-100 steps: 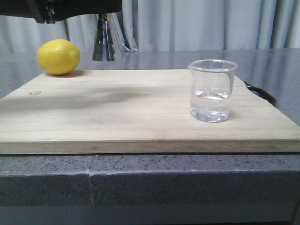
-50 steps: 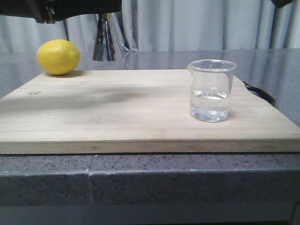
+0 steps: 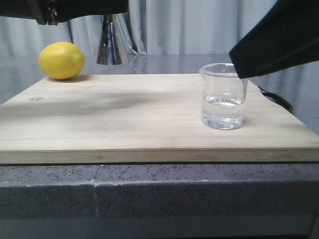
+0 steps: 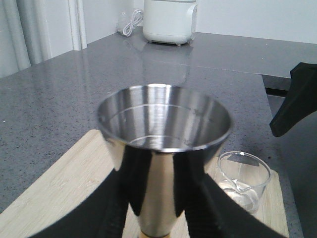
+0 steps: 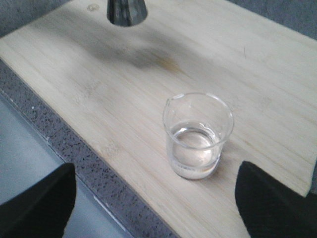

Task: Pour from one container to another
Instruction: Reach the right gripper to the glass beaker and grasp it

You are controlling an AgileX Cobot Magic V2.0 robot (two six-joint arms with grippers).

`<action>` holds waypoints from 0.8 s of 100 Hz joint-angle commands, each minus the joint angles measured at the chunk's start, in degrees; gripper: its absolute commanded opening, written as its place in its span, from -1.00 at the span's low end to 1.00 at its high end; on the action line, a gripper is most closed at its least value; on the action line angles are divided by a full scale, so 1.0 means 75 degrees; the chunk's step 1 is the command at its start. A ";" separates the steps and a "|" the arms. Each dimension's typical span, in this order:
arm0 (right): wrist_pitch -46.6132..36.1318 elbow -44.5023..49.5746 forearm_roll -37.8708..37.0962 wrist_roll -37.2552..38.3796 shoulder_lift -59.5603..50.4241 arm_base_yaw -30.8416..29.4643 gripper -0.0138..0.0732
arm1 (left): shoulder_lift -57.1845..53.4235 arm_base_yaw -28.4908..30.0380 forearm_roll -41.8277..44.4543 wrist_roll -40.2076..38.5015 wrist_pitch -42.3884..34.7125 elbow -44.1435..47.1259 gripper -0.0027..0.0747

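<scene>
Right tool [image 5: 153,208] newly above one beaker [image 3: 223,96]

beaker [image 3: 223,97]: one, clear glass
jigger [image 4: 163,148]: one, steel
lemon [image 3: 62,60]: one, yellow
board [image 3: 124,119]: one, wooden
desk [image 3: 149,194]: one, grey

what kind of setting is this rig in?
Likely a kitchen or bar-style mock-up: a grey speckled stone countertop carrying a wooden cutting board, with a lemon, a steel jigger and a glass beaker of clear liquid. A white countertop appliance stands at the back.
</scene>
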 commanded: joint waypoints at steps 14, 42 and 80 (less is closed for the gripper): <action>-0.2983 0.0823 0.0278 -0.0073 -0.0039 0.0036 0.66 | -0.0339 -0.0061 -0.0755 -0.0059 0.0656 -0.0234 -0.34; -0.4272 0.1371 0.0297 -0.0073 0.0276 0.0036 0.66 | -0.0339 -0.0061 -0.0755 -0.0059 0.0656 -0.0234 -0.34; -0.5593 0.1507 0.0177 -0.0073 0.1543 0.0052 0.66 | -0.0339 -0.0061 -0.0755 -0.0059 0.0656 -0.0234 -0.34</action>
